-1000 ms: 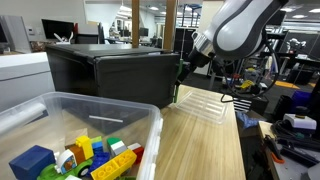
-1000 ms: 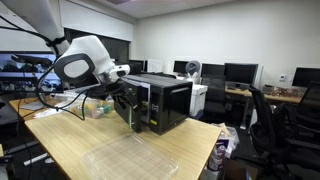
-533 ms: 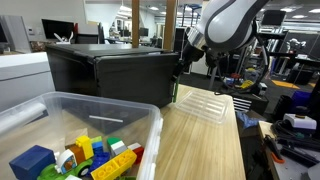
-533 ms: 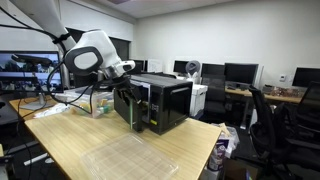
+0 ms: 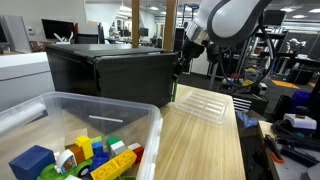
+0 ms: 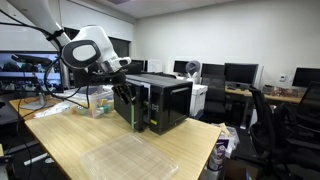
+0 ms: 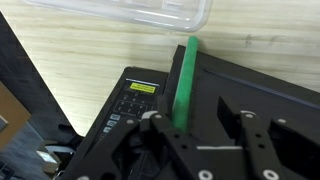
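Observation:
A black microwave (image 5: 110,75) (image 6: 165,103) stands on the wooden table (image 5: 200,150). My gripper (image 5: 180,68) (image 6: 122,88) is at its front edge, by the door. In the wrist view a green door handle (image 7: 185,80) runs down between the fingers, close to one finger (image 7: 152,122). The opposite finger (image 7: 246,122) stands well clear of the handle. The gripper (image 7: 197,125) is partly closed, with a gap still showing, and is not clamped on the handle. The keypad (image 7: 128,105) with its yellow label sits beside the handle.
A clear plastic lid (image 5: 203,103) (image 6: 125,158) (image 7: 150,12) lies flat on the table in front of the microwave. A clear bin (image 5: 148,117) of coloured toy blocks (image 5: 85,155) fills the near corner. Desks, monitors and chairs surround the table.
The arm has shifted slightly toward the top of the microwave's door edge. The jaws have narrowed around the green handle.

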Motion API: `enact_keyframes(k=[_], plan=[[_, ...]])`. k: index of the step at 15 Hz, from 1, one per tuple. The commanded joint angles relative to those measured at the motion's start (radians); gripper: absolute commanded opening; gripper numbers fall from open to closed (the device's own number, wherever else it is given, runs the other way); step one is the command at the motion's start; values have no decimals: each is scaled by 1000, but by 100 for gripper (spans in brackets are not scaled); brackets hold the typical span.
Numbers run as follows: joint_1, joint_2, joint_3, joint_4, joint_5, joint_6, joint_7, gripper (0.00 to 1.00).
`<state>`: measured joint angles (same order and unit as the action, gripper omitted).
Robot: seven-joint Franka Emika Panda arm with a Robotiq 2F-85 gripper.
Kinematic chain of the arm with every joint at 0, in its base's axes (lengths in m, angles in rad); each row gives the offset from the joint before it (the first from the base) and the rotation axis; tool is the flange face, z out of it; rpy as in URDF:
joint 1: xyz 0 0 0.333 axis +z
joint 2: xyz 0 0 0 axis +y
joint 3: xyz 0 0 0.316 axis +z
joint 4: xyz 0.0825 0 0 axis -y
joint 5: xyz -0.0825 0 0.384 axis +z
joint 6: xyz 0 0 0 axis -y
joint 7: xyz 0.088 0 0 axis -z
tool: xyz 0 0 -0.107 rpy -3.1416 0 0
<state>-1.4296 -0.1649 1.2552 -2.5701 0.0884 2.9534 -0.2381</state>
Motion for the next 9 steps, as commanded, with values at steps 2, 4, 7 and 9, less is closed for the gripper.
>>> enact_keyframes(k=[2,4,7,9], plan=[[270,-100,-234,-17,135,-103,-61,18],[361,-159,-322,-33,232,-167,-123,5],[488,-272,-439,-83,342,-290,-191,6],[545,-334,-487,-113,365,-356,-203,6]])
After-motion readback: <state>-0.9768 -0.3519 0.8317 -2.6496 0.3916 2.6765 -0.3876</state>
